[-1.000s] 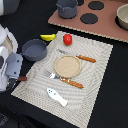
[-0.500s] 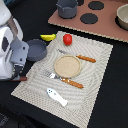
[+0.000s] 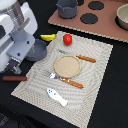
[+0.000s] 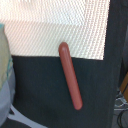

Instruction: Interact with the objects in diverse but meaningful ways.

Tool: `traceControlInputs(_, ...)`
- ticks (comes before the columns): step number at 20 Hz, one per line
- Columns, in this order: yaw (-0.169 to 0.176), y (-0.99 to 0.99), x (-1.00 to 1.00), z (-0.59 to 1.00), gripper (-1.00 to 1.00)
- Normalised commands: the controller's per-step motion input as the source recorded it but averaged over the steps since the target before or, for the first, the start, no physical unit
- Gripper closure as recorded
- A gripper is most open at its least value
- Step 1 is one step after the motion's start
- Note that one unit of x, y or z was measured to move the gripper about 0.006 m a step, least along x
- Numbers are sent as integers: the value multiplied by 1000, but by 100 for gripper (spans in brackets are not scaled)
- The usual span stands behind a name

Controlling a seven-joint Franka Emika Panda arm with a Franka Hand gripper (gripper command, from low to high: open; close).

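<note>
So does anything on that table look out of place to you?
One thing: a red toy sausage lies off the woven placemat, on the dark table beside the mat's edge, while the plate, fork and tomato sit neatly on it.

Play-kitchen tabletop: toy stove (image 3: 95, 19), placemat (image 3: 100, 65).

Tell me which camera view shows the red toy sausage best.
The wrist view: the red sausage lies whole and large on the dark table, one end at the mat edge. The exterior view shows it only small, below the arm.
</note>
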Motion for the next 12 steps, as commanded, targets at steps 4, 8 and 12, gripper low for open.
traceControlInputs(4,-58,-51,575,266,-100)
traceControlInputs(8,-51,0,926,828,-100)
traceControlInputs(12,-44,-6,961,596,-100)
